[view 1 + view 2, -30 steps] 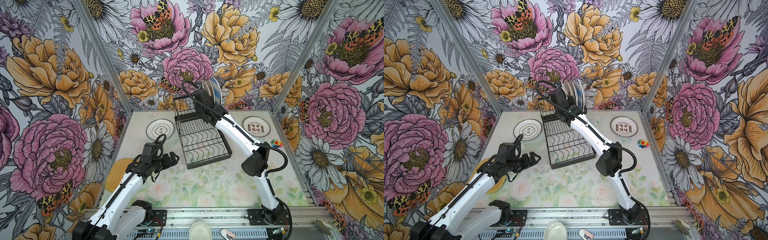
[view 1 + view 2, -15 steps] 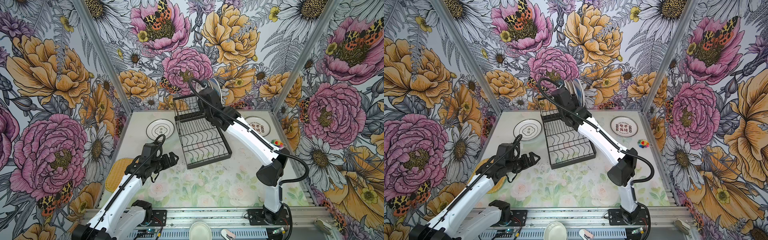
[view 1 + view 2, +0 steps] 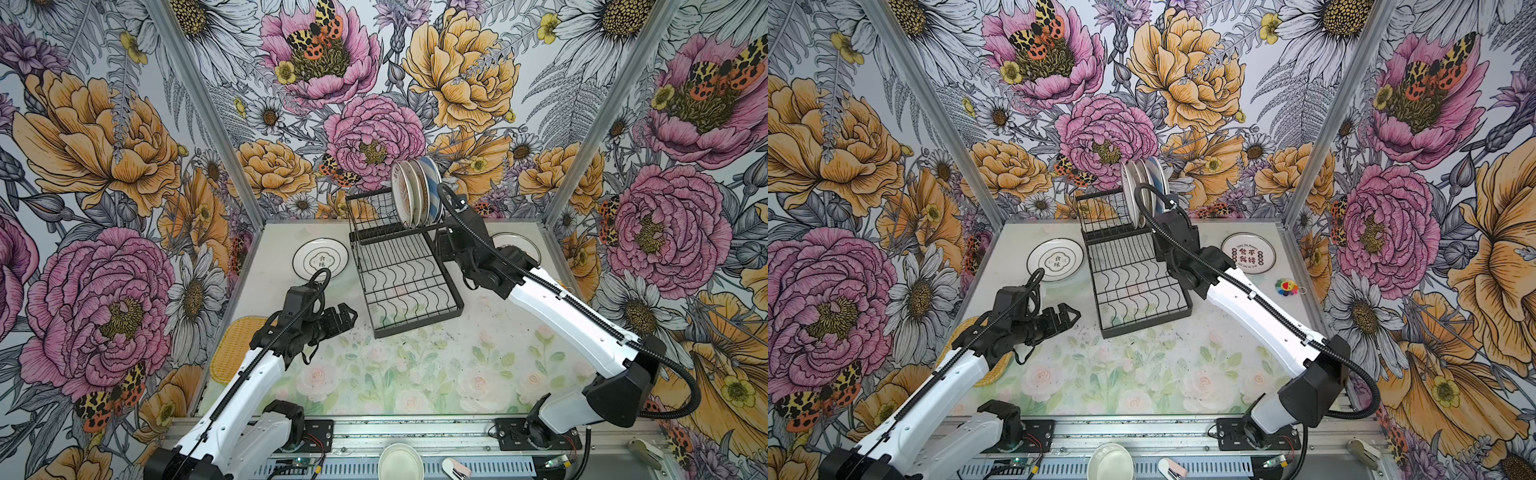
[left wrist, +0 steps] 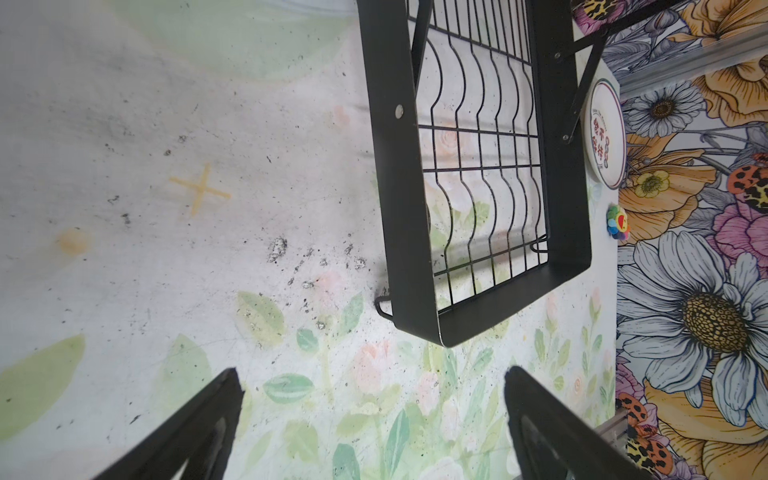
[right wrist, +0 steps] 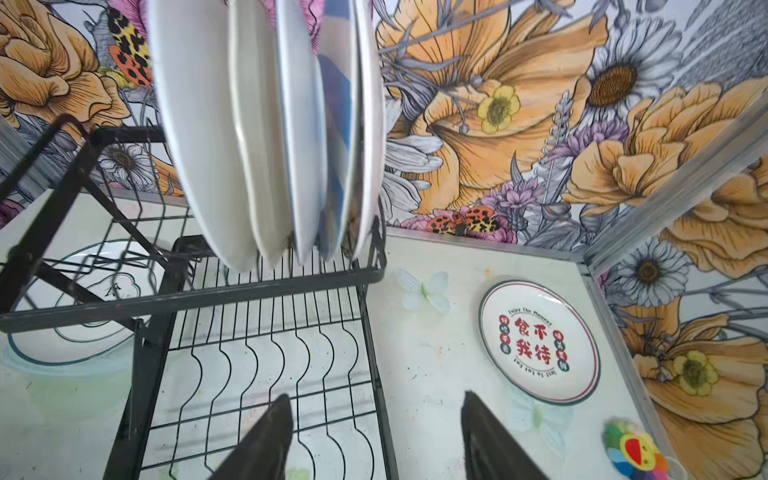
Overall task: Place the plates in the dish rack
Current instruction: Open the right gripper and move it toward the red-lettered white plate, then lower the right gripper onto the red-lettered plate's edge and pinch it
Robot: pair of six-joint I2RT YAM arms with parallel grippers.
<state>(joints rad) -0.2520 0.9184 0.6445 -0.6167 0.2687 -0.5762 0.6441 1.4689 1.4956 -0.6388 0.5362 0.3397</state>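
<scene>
One black wire dish rack is set toward the back of the tabletop. Several plates are stood on edge in its upper tier. A black-lettered plate is laid flat to its left, a red-lettered plate to its right. The fingers of the right gripper are held apart over the rack's right edge. Those of the left gripper are spread wide near its front corner.

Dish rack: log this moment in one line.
rack: plates upright, upper tier | right fingers: open, empty | left fingers: open, empty | table: two plates flat
</scene>
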